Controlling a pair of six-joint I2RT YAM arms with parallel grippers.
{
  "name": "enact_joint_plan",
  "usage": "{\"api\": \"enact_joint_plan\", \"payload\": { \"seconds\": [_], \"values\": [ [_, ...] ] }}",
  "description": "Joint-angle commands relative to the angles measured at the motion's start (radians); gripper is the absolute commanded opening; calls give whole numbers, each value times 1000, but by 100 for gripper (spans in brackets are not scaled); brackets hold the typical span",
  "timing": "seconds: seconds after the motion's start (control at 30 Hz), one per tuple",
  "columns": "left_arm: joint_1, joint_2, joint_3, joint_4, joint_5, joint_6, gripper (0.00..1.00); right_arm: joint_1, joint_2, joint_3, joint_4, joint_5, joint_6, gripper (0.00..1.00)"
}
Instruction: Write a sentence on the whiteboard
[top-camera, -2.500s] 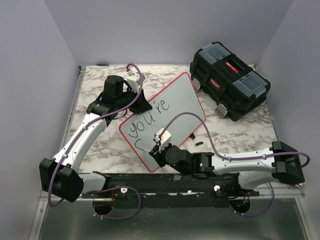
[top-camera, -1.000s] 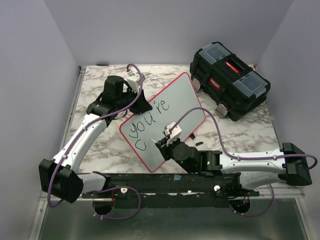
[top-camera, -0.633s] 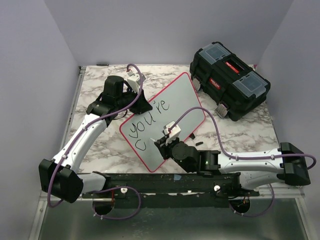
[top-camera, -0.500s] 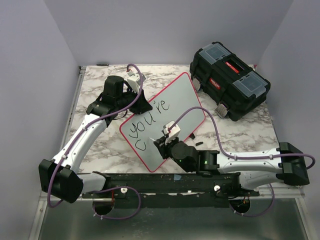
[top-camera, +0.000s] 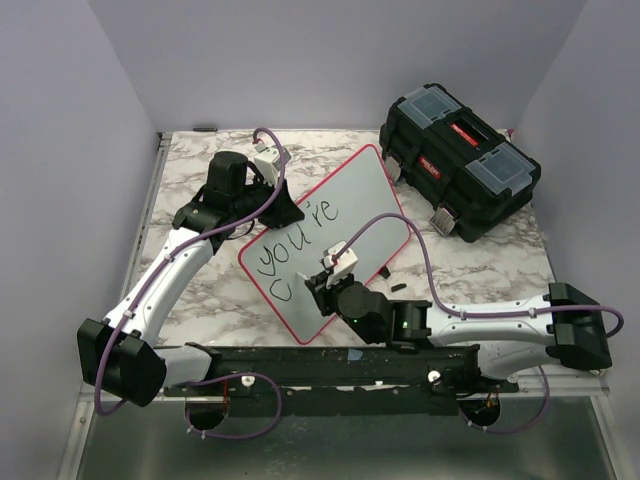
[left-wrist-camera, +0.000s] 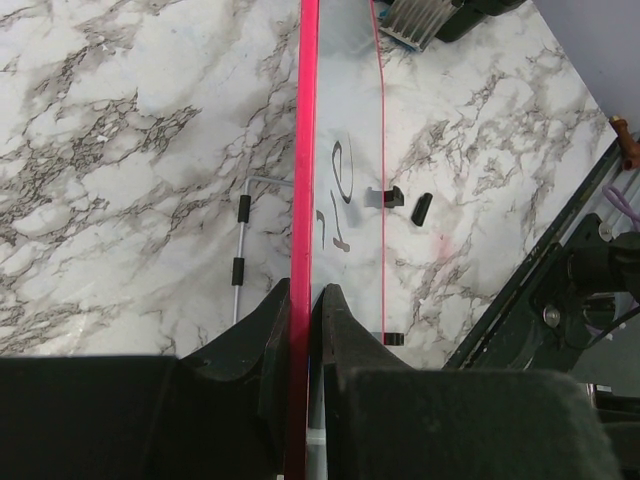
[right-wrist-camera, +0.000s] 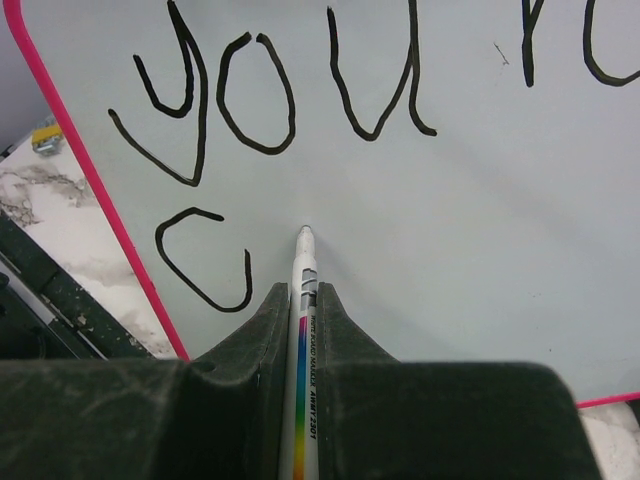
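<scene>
Marble table (top-camera: 200, 290), white veined with grey, under plain lilac walls, seen from above and from two wrist cameras. Right gripper (right-wrist-camera: 303, 300) has its jaws closed tight on a slim white marker (right-wrist-camera: 305, 262). The barrel runs out between the jaws and the tip points at the whiteboard (right-wrist-camera: 450, 200), just right of a lone letter "c". Whether the tip touches the surface cannot be told. Left gripper (left-wrist-camera: 303, 300) has its jaws nearly closed, pinching the board's thin red-pink rim, one jaw on each face. Outward from both, the board sits mid-table between the arms, apparently raised at a slant, its far corner near a black toolbox (top-camera: 460, 160). The sentence (top-camera: 297, 238) so far reads "you're" on the top line, with the "c" beneath.

The board looks thin, stiff and light, with a glossy, slippery face. It would likely skid or swing under pen pressure, so the rim is the sensible place to grip, well away from the ink. The marker looks smooth and light, and a hold low on the barrel, near the tip, should steady each stroke.
</scene>
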Motion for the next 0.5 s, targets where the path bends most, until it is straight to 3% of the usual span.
{"api": "enact_joint_plan", "payload": {
  "seconds": [0.0, 0.47],
  "values": [
    [-21, -3, -31, -74, -70, 95, 0, -7, 27, 34, 34, 26, -4, 1],
    [-22, -3, -29, -77, -73, 96, 0, -6, 40, 30, 33, -85, -11, 1]
  ]
}}
